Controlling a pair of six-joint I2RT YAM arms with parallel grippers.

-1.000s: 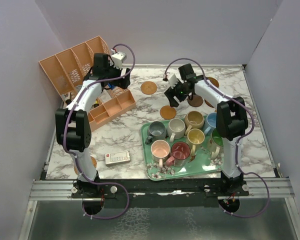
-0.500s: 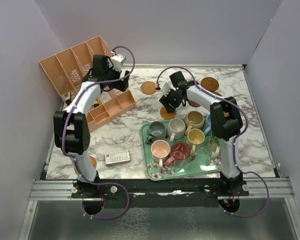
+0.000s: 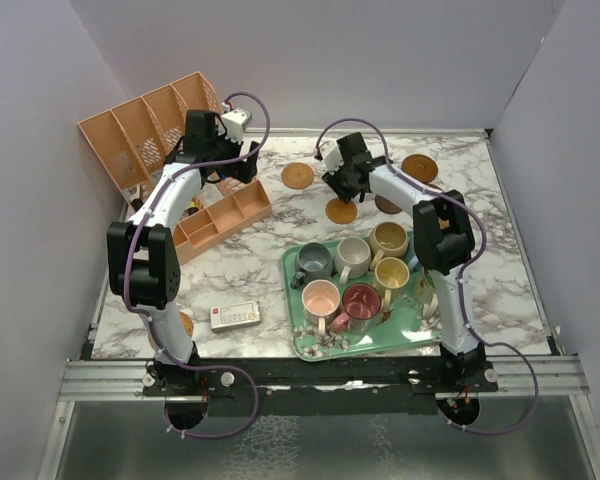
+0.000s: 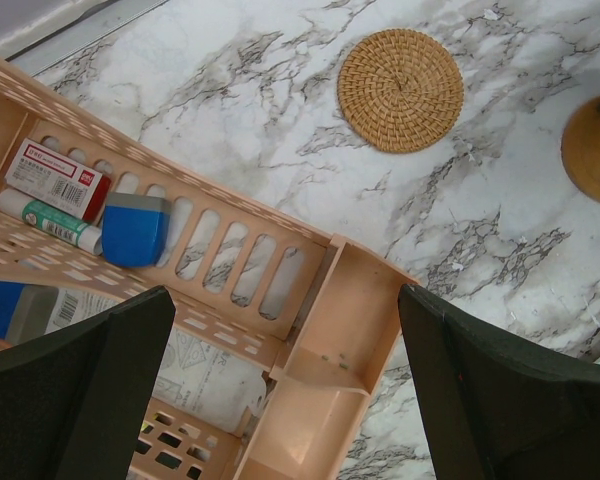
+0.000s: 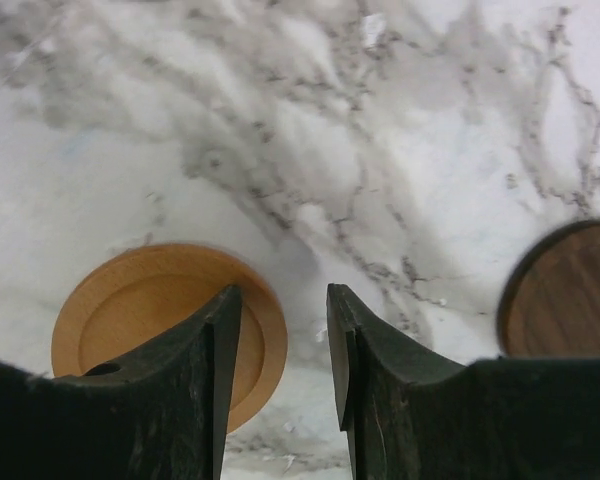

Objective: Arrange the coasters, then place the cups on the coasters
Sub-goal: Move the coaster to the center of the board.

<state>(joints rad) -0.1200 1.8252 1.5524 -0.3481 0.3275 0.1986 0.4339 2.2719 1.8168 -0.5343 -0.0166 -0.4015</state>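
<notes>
Since every glossy ceramic mug (image 3: pixel 352 255) waits on the green floral tray (image 3: pixel 310 345) and the thin round coasters (image 3: pixel 297 175) lie scattered across the marble tabletop (image 3: pixel 250 270), you've barely begun: right claw (image 5: pixel 283 310) narrowed, gripping nothing, over the smooth orange coaster (image 5: pixel 150 310); left claw (image 4: pixel 285 300) gapes wide.

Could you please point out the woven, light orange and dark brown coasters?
woven coaster (image 4: pixel 400 90), left wrist view, its centre.
light orange coaster (image 5: pixel 150 290), right wrist view, uncovered upper face.
dark brown coaster (image 5: pixel 565 295), right wrist view, visible face.
</notes>
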